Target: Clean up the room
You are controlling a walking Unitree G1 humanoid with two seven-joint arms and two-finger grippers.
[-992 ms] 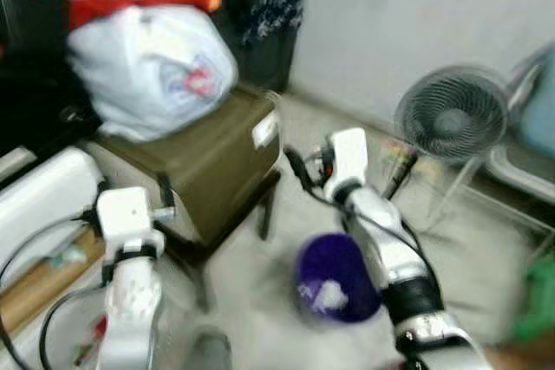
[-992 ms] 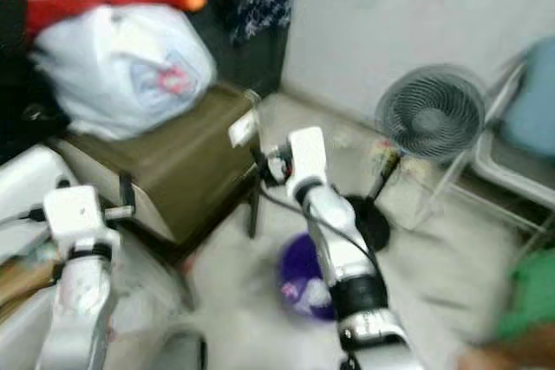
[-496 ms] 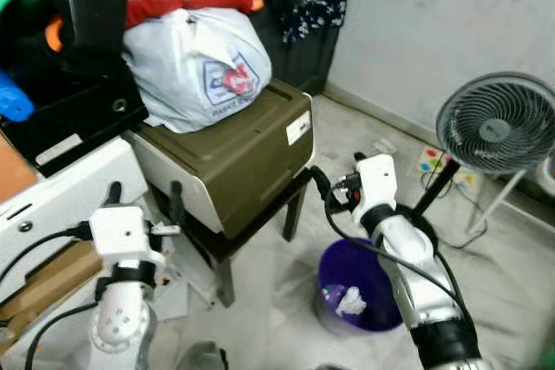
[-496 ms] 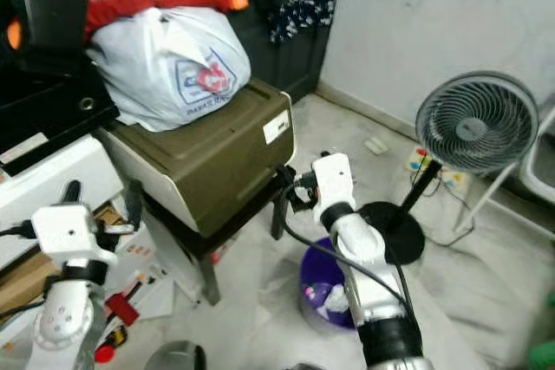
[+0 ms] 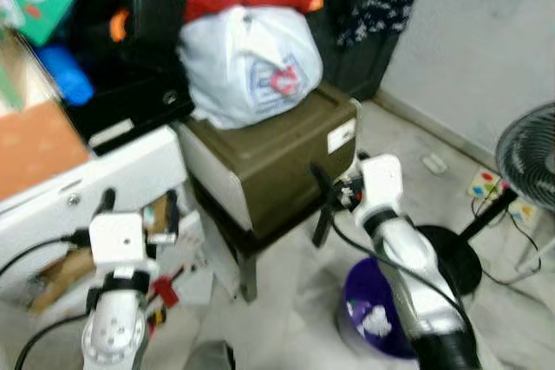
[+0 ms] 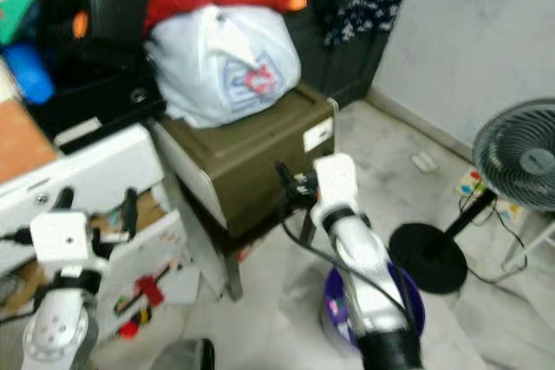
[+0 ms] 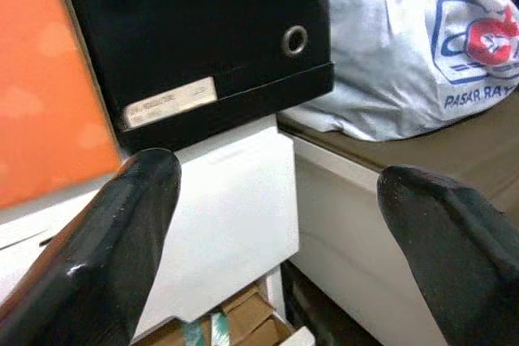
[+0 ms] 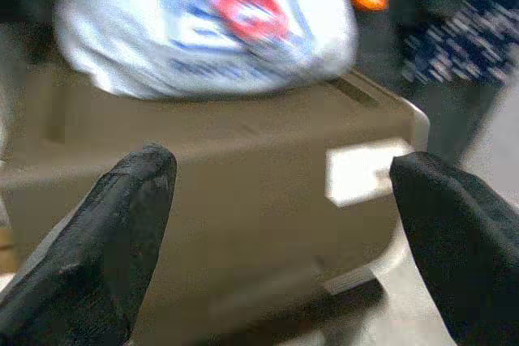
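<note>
Left eye view: purple bin (image 5: 381,314) holds crumpled white paper (image 5: 375,320).

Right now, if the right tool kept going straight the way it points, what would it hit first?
Most likely the side of the olive-brown storage box, near its white label. The right tool is open and aimed squarely at it; depth is unclear.

Silver arms, white boxy wrists, looping black cables, black-fingered tools.

bag (image 5: 250,62) on box (image 5: 277,155) | bin (image 5: 381,322) right | fan (image 6: 520,158) far right
</note>
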